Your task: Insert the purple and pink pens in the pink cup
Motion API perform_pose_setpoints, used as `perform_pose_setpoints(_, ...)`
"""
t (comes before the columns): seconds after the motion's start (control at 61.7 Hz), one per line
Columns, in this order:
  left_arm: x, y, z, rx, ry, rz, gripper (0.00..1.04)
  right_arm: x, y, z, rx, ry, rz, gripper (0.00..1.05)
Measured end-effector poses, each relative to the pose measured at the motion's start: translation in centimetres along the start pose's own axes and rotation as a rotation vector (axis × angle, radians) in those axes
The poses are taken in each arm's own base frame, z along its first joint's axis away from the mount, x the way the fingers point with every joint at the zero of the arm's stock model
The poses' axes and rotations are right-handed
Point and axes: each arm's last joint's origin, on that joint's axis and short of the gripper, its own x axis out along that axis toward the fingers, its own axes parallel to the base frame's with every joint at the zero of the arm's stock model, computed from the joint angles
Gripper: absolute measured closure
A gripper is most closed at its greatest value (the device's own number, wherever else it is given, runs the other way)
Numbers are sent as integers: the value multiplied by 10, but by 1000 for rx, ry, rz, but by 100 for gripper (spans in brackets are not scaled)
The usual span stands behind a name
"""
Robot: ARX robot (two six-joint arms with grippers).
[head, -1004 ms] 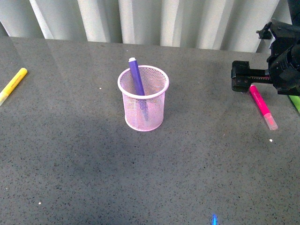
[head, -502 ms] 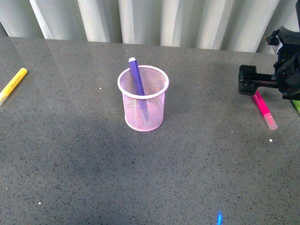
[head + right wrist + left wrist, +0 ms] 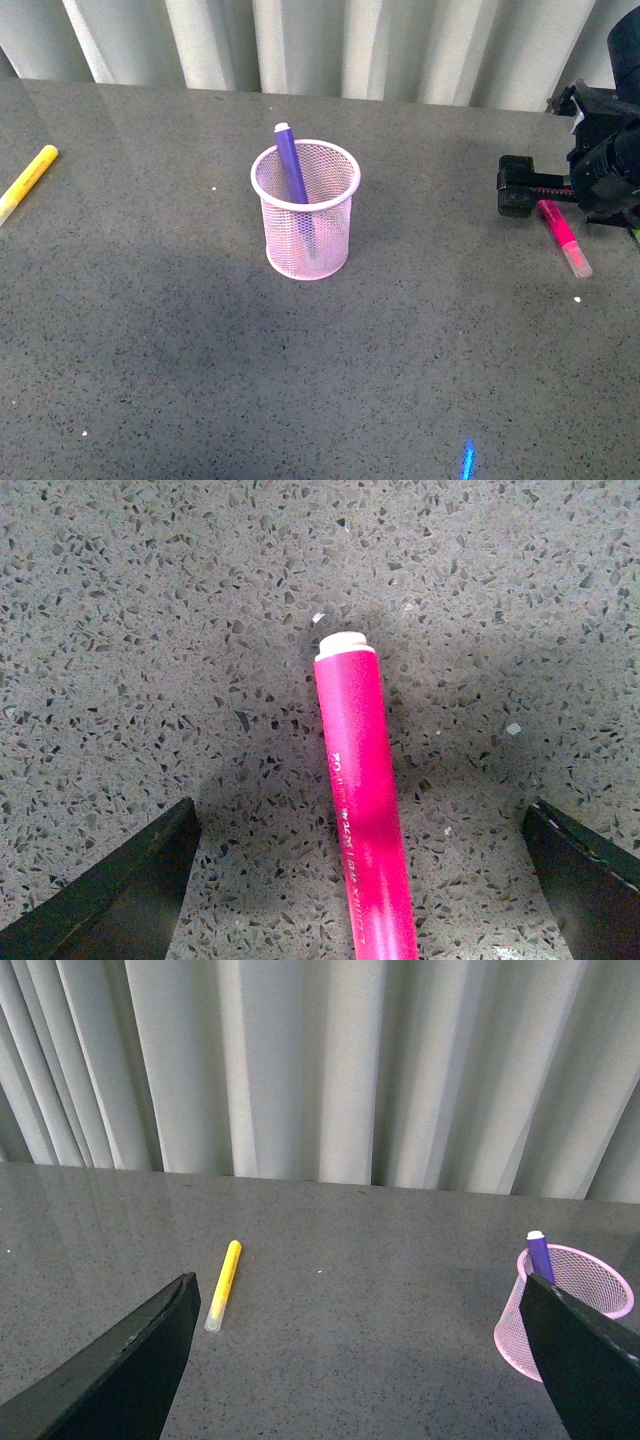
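From the front, the pink cup (image 3: 305,210) stands upright on the grey speckled table (image 3: 300,380). The purple pen (image 3: 290,165) leans inside it, its tip above the rim. The pink pen (image 3: 562,235) lies flat on the table well to the right of the cup, apart from it, its pale cap toward the camera. The right claw (image 3: 535,190) is low over the pen's far end, and its black arm reaches in from the right edge. From this view I cannot tell how its jaws stand. A yellow marker (image 3: 27,180) lies far left of the cup.

In the left wrist view, the left claw (image 3: 357,1280) is held above the table with its jaws wide apart and nothing between them. It faces the curtain (image 3: 320,1060), with the yellow marker (image 3: 223,1285) and the pink cup (image 3: 565,1310) ahead.

In the right wrist view, the right claw (image 3: 360,805) points down at the table with its jaws spread. The pink pen (image 3: 365,800) lies between them, touched by neither finger.
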Motion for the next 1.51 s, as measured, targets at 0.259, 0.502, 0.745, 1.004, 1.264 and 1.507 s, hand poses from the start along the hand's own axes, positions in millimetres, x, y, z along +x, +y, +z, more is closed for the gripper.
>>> perform_pose_setpoints(0.259,0,0,0,0,0,0,7,1,9,0,-44,4,48,58)
perform_pose_setpoints(0.502,0,0,0,0,0,0,7,1,9,-2,-57,-16,45,92)
perform_pose_setpoints(0.745,0,0,0,0,0,0,7,-8,4,-12,-58,-87,-3,93)
perform_pose_setpoints(1.004,0,0,0,0,0,0,7,-59,9,8,-185,-427,-88,93)
perform_pose_setpoints(1.264,0,0,0,0,0,0,7,-141,68,22,-370,-899,26,93)
perform_pose_setpoints(1.507,0,0,0,0,0,0,7,-148,135,-22,-481,-1088,132,93)
